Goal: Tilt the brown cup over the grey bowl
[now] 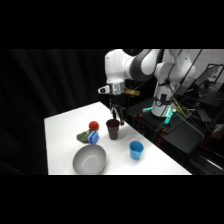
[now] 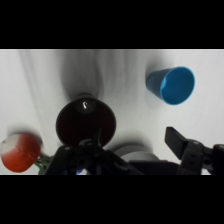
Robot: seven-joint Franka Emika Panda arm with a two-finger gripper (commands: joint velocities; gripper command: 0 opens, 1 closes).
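The brown cup (image 1: 113,129) stands upright on the white table, just behind and to the right of the grey bowl (image 1: 89,159), which sits near the front edge. My gripper (image 1: 116,113) hangs directly above the cup's rim, apart from it. In the wrist view the brown cup (image 2: 85,122) shows from above as a dark round mouth at lower left. My gripper (image 2: 135,139) is open, its right finger (image 2: 176,140) well clear of the cup and its left side over the cup's near rim. Nothing is held. The grey bowl is partly in the wrist view, at the bottom.
A bright blue cup (image 1: 136,150) (image 2: 172,85) stands to the right of the brown cup. A red ball (image 1: 93,125) (image 2: 19,151) and a small green and blue object (image 1: 87,136) lie left of the brown cup, behind the bowl. Dark equipment sits beyond the table's right edge.
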